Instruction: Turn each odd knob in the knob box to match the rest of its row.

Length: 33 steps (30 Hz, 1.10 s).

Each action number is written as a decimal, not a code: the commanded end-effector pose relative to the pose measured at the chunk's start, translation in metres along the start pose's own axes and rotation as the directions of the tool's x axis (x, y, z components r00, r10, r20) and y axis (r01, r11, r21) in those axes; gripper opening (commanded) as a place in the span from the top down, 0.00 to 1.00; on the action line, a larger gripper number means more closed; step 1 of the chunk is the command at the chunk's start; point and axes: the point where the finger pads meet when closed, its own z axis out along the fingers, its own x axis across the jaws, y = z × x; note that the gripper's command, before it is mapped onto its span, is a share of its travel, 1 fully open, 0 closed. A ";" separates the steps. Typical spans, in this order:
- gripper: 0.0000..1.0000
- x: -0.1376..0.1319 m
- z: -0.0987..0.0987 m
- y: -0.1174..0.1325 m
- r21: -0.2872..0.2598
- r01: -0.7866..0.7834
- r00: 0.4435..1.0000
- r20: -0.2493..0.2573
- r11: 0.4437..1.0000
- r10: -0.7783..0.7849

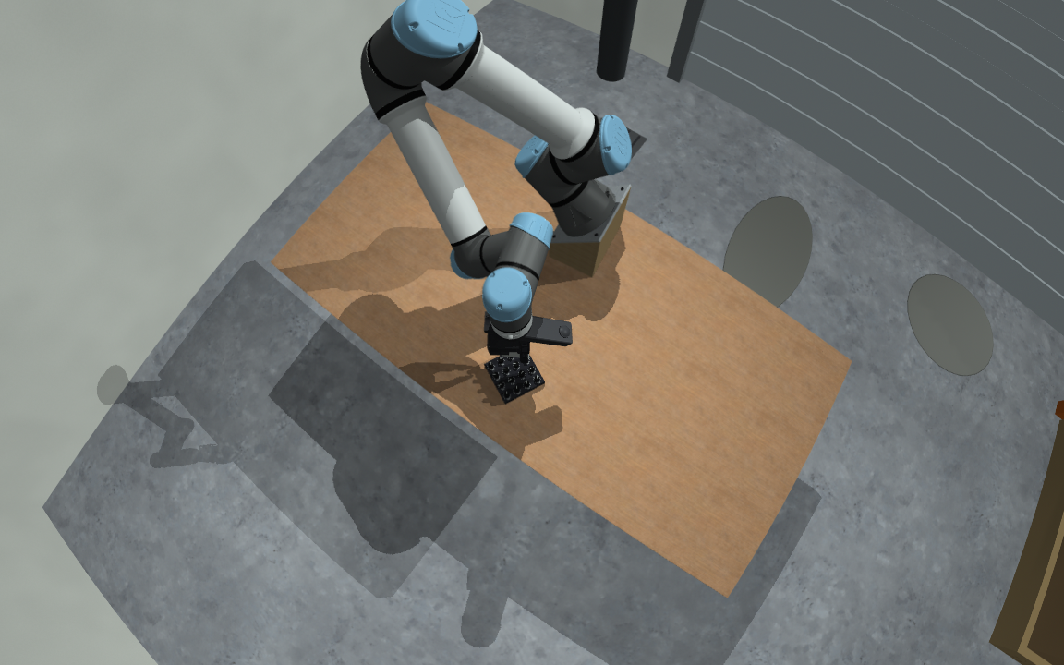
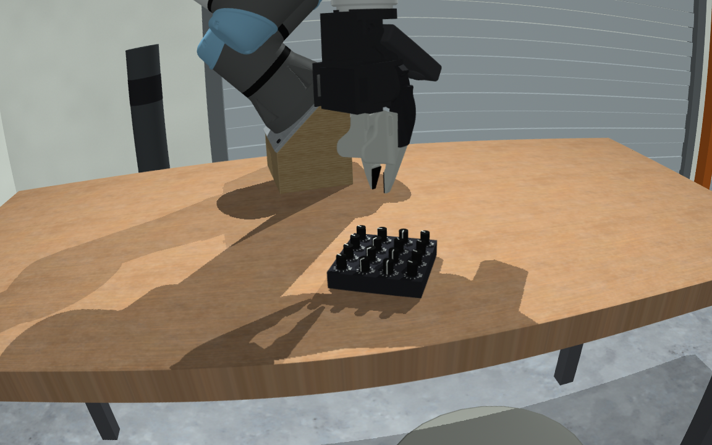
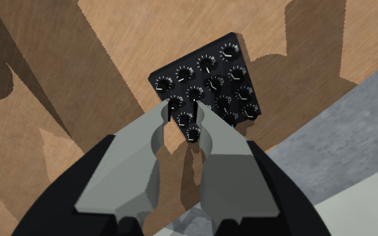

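Observation:
The black knob box (image 1: 519, 381) (image 2: 372, 285) (image 3: 189, 62) lies flat on the wooden table (image 1: 684, 413) (image 2: 568, 221) (image 3: 126, 33), near its front edge. It carries a four-by-four grid of black knobs with white pointer lines and tick rings. My gripper (image 2: 379, 185) (image 3: 182, 101) hangs well above the box's back edge and points down. Its grey fingers are drawn close together with only a narrow gap, and nothing is between them. In the wrist view the fingertips cover some knobs at the box's near corner.
The arm's wooden mounting block (image 1: 594, 247) (image 2: 303, 160) stands on the table behind the box. The table's front edge runs close to the box, with grey floor (image 3: 340, 131) beyond it. The arm casts broad shadows across the table.

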 end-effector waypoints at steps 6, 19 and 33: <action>0.89 0.000 0.001 0.000 0.000 0.000 1.000 -0.001 1.000 0.000; 0.89 0.000 0.010 0.000 0.000 0.000 1.000 -0.001 1.000 0.000; 0.89 0.000 0.028 0.000 0.000 0.000 1.000 -0.001 1.000 0.000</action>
